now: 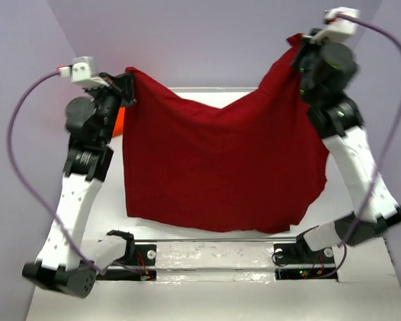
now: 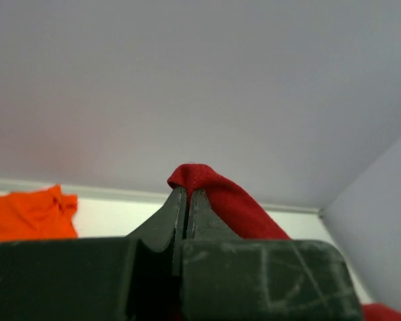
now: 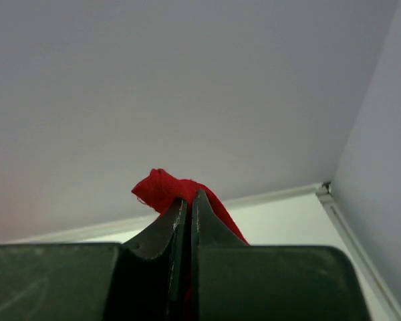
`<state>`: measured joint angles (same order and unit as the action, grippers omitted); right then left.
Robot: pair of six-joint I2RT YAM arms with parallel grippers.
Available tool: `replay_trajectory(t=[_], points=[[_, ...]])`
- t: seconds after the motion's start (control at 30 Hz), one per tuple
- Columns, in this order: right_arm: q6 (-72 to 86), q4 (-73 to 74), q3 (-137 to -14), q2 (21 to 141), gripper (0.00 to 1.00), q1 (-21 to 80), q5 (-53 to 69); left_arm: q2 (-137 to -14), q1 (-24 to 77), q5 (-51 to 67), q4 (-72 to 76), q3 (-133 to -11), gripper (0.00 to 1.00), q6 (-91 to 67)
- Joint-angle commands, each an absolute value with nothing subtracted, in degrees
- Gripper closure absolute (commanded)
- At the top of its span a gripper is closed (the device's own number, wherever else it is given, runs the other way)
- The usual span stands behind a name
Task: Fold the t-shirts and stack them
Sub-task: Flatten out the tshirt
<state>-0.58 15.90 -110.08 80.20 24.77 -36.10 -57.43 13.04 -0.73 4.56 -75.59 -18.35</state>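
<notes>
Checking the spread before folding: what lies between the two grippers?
The dark red t-shirt, hanging with its top edge sagging from the left gripper to the right gripper, each pinching a corner. The top view shows it.

White table (image 1: 200, 301), glossy and a bit scuffed, takes up the lower middle. A metal mounting strip (image 1: 214, 255) runs left to right across its near part. Plain pale lavender back wall (image 1: 207, 40) rises behind the far edge. The left wall (image 1: 17, 53) and right wall (image 1: 397, 100), same colour, box it in. Corner seam (image 3: 329, 188) shows at far right. Light is soft and even.
</notes>
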Motion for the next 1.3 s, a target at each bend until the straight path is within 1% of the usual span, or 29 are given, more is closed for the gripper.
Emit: replay_trajectory(t=[0.0,0.13,0.3,0.4,0.43,0.47,0.53,0.6,0.77,0.83,0.93,1.07,1.13,1.23,1.27], points=[[4.39,12.83,-110.47,90.31,1.00,20.05,-32.28,-65.03,9.77,-3.25,13.08,-71.46,1.00,-18.55],[3.78,14.94,-116.70,97.73,1.00,18.11,-30.40,-69.78,8.70,-5.18,12.75,-73.91,1.00,-14.07],[3.60,15.12,-118.56,95.72,1.00,18.11,-27.34,-67.24,8.35,-5.63,12.48,-75.14,1.00,-12.83],[3.08,15.03,-117.08,90.89,1.00,18.11,-26.28,-64.43,8.35,-5.01,9.85,-77.07,1.00,-13.10],[3.16,14.42,-114.37,87.22,1.00,18.11,-26.11,-62.34,8.35,-4.49,8.63,-77.34,1.00,-13.10],[3.08,13.98,-112.78,87.19,1.00,18.11,-26.10,-61.01,8.35,-3.79,8.35,-77.17,1.00,-13.01],[3.43,12.75,-107.00,80.18,1.00,18.11,-25.32,-56.19,8.35,-2.99,6.60,-76.12,1.00,-13.44],[4.30,13.18,-104.08,73.43,1.00,18.11,-24.44,-52.75,8.26,-1.07,5.63,-75.15,1.00,-14.24],[7.46,17.39,-95.12,58.91,1.00,18.11,-21.63,-41.34,8.44,3.25,1.94,-71.46,1.00,-16.08],[8.78,20.28,-93.96,52.69,1.00,18.11,-20.13,-37.73,8.44,4.56,0.45,-70.76,1.00,-17.48],[11.60,25.20,-95.62,48.27,1.00,18.11,-17.93,-34.73,8.79,5.62,0.09,-70.49,1.00,-19.06],[11.69,28.64,-100.53,48.59,1.00,18.11,-17.49,-34.27,8.79,7.55,0.09,-71.71,1.00,-21.79],[11.25,29.70,-105.52,50.09,1.00,18.11,-17.75,-35.59,8.79,7.91,-1.30,-74.60,1.00,-22.15],[9.32,29.97,-111.33,55.88,1.00,18.11,-18.98,-40.15,8.79,7.47,-1.50,-78.39,1.00,-21.97],[7.75,30.23,-115.88,59.90,1.00,18.11,-19.77,-43.12,8.79,7.47,-1.49,-81.01,1.00,-21.97]])
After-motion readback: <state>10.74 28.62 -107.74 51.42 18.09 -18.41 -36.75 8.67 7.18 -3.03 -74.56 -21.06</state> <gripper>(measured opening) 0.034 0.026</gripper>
